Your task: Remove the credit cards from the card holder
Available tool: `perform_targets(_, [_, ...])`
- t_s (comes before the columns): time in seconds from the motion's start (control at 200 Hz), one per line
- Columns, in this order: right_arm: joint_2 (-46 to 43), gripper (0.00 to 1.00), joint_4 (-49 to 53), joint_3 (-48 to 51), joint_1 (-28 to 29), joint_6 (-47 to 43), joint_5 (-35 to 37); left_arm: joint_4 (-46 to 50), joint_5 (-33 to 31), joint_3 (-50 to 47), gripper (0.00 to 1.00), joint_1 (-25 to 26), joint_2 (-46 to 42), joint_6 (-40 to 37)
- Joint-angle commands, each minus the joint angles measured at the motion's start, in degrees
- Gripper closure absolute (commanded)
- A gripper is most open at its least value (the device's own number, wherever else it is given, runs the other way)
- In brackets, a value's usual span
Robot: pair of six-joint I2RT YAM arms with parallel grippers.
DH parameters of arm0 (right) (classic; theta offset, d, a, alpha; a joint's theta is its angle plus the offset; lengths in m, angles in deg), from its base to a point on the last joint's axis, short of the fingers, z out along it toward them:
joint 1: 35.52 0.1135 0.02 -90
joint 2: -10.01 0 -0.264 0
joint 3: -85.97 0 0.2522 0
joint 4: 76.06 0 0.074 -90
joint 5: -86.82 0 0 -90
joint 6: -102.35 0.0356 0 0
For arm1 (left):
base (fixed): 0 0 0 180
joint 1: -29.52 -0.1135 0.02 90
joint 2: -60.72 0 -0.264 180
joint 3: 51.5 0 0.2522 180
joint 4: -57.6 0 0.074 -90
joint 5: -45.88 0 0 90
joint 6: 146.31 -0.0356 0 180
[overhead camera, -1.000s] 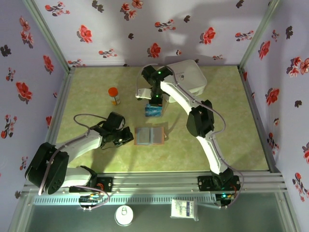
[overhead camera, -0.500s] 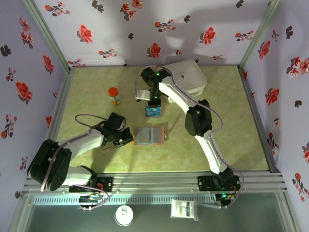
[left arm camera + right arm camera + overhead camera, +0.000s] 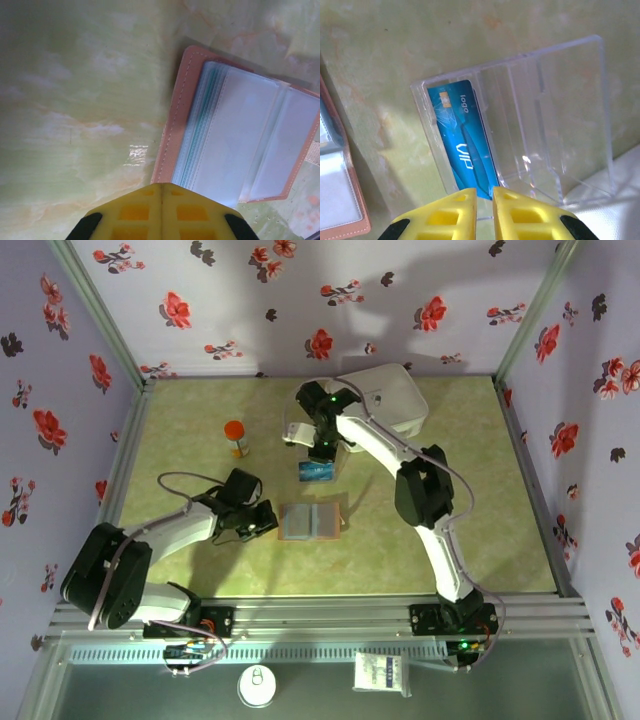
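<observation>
Overhead, one card holder (image 3: 310, 522) lies open and flat, the left gripper (image 3: 268, 524) just beside its left edge. The left wrist view adds that these jaws are pressed together, empty, and that teal edges show among the holder's clear sleeves; how many I cannot tell. Beyond the holder's far edge the right gripper (image 3: 320, 453) hangs over one clear tray (image 3: 560, 100). Its wrist view shows one blue credit card (image 3: 465, 145) in the tray's end compartment, jaws narrowly parted at the card's near end, pinching nothing. One orange-capped bottle (image 3: 236, 437) stands far-left of the holder, and one white case (image 3: 390, 400) far-right.
</observation>
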Motion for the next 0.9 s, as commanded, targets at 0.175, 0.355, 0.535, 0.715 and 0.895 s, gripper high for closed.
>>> perform_targets(0.175, [-12.7,0.82,-20.2,16.0,0.2,28.2,2.8,-0.6,-0.1,2.8,0.98,-0.9,1.7,-2.3])
perform_targets(0.355, [-21.7,0.81,-28.0,28.9,1.7,43.1,3.6,-0.5,0.3,4.5,0.98,-0.9,1.4,-2.6])
perform_targets(0.535, [-30.2,0.82,-33.7,40.2,2.2,59.6,3.2,-0.5,1.7,6.1,0.95,-1.0,2.1,-3.8])
perform_targets(0.715, [-36.0,0.84,-38.0,48.8,3.9,72.5,0.9,-1.3,3.3,7.8,0.90,-1.0,4.5,-4.4])
perform_targets(0.895, [-40.2,0.85,-43.3,57.1,6.0,82.3,-2.6,-2.1,4.9,8.6,0.87,-0.8,7.4,-4.6])
